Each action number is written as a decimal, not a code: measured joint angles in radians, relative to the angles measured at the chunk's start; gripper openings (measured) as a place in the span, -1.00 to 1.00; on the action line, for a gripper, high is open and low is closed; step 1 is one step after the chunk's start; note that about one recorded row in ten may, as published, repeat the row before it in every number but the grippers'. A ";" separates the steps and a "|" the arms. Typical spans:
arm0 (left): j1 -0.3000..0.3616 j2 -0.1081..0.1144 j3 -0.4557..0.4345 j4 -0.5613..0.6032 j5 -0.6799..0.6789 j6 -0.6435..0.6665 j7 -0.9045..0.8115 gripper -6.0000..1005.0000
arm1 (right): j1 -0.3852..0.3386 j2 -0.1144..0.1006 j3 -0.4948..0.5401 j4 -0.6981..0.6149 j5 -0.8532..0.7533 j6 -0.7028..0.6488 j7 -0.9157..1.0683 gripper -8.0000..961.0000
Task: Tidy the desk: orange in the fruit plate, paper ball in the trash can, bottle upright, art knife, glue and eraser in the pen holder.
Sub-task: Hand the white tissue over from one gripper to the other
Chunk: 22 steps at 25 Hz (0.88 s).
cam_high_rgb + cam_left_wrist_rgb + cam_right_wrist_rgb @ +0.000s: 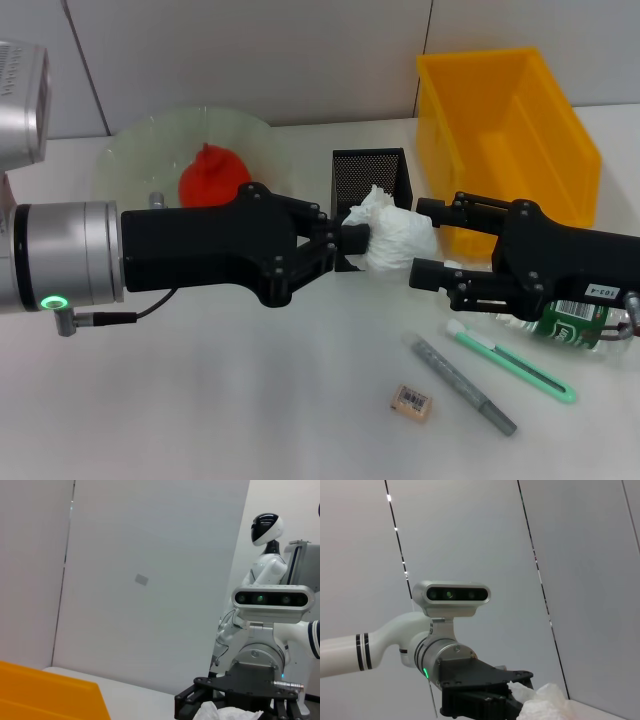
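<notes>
Paper ball [392, 240] held mid-air between both grippers, in front of the pen holder [372, 180].

Left gripper [340, 240] is clamped on the ball's left side. Right gripper [428, 243] has fingers spread around its right side; can't tell if they touch. Ball hides the holder's lower front.
Orange [212, 178] sits in fruit plate [130, 150], partly behind left arm. Trash can [510, 135] is back right.
Bottle [585, 325] lies on the surface, mostly covered by right gripper.
Eraser [411, 401] and two pen-like tools, grey [460, 384] and green [512, 362], lie in front; probably glue and knife.
</notes>
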<state>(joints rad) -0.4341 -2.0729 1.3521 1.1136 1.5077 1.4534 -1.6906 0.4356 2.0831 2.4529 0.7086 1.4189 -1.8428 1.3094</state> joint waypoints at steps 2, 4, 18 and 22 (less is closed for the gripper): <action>0.000 0.000 0.000 0.000 0.000 0.001 0.000 -0.90 | 0.000 0.000 0.000 0.000 0.000 0.001 0.002 0.52; 0.000 0.000 0.000 0.000 0.000 0.002 0.000 -0.90 | 0.000 0.000 0.000 -0.001 0.000 0.005 0.006 0.51; -0.002 0.002 0.021 0.000 -0.002 -0.004 0.001 -0.90 | 0.002 0.001 0.000 -0.001 0.000 -0.002 0.012 0.19; -0.004 0.001 0.022 -0.001 -0.004 -0.004 0.001 -0.90 | 0.002 0.001 0.000 -0.001 0.000 -0.009 0.009 -0.01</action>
<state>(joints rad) -0.4380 -2.0714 1.3744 1.1127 1.5038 1.4489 -1.6892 0.4372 2.0846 2.4529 0.7071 1.4189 -1.8518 1.3184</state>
